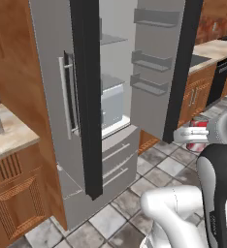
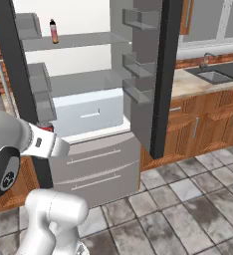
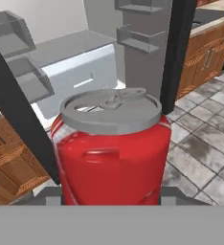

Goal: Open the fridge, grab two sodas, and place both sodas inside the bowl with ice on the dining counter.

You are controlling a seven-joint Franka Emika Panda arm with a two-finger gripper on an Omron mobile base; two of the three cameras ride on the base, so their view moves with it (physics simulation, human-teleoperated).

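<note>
The fridge [image 1: 50, 97] stands with both doors swung open, its white inside and grey shelves [image 2: 83, 82] showing. My gripper [image 1: 195, 135] is shut on a red soda [image 1: 199, 131] with a silvery top, held upright out in front of the fridge. That can fills the hand view [image 3: 111, 153], and a red sliver of it [image 2: 45, 127] peeks past my wrist. The other soda [image 2: 53, 31], pale pink with a dark top, stands on the upper fridge shelf. The bowl and the dining counter are out of view.
The right fridge door [image 2: 148, 74] with its bins juts out toward me, dark edge forward. Beyond it runs the wall counter with a sink [image 2: 213, 75] over wooden cabinets. A beige counter [image 1: 6, 138] stands left of the fridge. Below is a tiled floor [image 2: 188, 199].
</note>
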